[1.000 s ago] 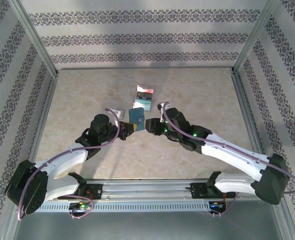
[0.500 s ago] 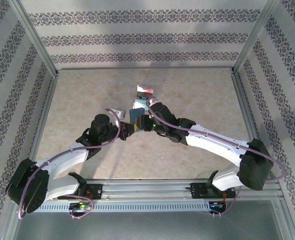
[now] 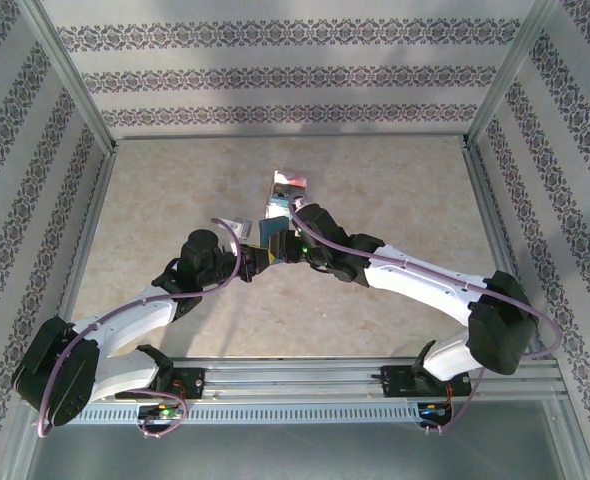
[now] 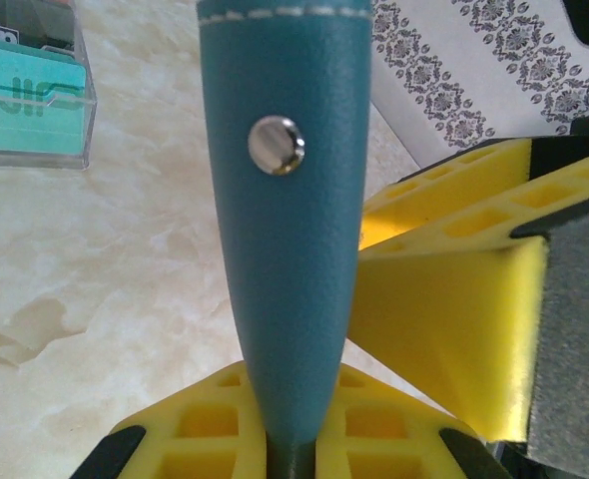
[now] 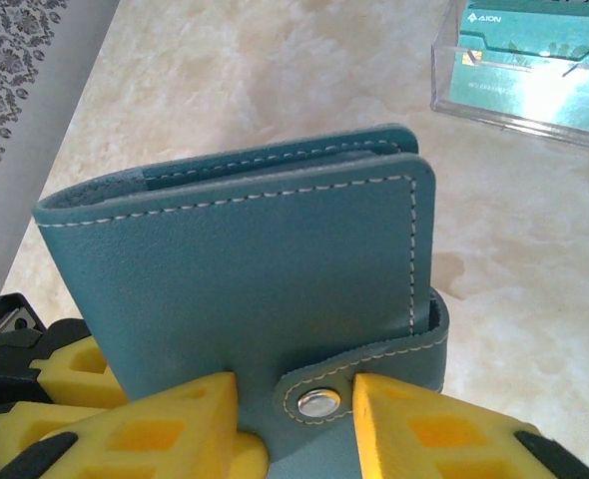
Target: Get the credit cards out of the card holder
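My left pincer (image 4: 290, 439) clenches the card holder (image 5: 245, 259) upright; next my parted right pincer (image 5: 293, 397), at its 4 o'clock, must pop the snap (image 5: 319, 403).

beige marble tabletop (image 3: 175, 190), damask-striped walls (image 3: 275, 75), metal frame (image 3: 70, 75)

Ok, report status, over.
Left tool shut on card holder, held upright. Right tool open, straddling snap tab. Holder closed, snap fastened. Card stand beyond, not in the way.
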Available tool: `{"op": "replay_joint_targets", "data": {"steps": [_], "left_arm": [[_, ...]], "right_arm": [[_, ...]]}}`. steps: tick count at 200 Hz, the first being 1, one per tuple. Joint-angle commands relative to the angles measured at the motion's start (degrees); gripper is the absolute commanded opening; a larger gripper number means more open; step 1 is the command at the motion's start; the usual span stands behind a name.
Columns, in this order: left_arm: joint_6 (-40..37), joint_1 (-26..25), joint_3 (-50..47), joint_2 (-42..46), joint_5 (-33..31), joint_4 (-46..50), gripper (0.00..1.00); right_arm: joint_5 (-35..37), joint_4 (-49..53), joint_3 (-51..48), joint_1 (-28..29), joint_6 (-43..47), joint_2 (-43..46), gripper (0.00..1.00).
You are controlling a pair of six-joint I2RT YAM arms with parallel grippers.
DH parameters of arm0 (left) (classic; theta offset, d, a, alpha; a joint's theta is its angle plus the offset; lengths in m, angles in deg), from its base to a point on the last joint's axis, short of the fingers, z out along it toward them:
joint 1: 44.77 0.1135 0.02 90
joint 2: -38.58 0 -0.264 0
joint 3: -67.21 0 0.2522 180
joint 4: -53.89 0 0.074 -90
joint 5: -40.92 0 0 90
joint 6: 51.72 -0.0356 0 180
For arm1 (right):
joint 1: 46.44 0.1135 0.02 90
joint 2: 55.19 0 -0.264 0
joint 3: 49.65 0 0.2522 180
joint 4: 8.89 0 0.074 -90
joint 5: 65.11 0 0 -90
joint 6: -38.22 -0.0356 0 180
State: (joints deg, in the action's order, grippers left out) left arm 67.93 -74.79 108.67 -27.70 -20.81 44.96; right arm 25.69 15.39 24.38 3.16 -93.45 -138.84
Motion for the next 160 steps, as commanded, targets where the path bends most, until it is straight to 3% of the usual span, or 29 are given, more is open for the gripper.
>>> {"op": "replay_joint_targets", "data": {"steps": [1,79,160], "left_arm": [[-0.29,-1.07,0.25,0.85,6.05,-6.77,0.0],[-0.12,-1.19,0.51,0.28,6.53,-6.92,0.0],[0.15,-1.25,-0.07,0.55,4.9,-6.5,0.0]], "right_arm": [[0.81,0.9,0.99,-0.56,-0.43,-1.63,0.36],[7.71,6.44,2.7,-0.05,0.71,-3.87,0.35],[10.69,7.98,1.91,0.05,0.83,-3.5,0.14]]}}
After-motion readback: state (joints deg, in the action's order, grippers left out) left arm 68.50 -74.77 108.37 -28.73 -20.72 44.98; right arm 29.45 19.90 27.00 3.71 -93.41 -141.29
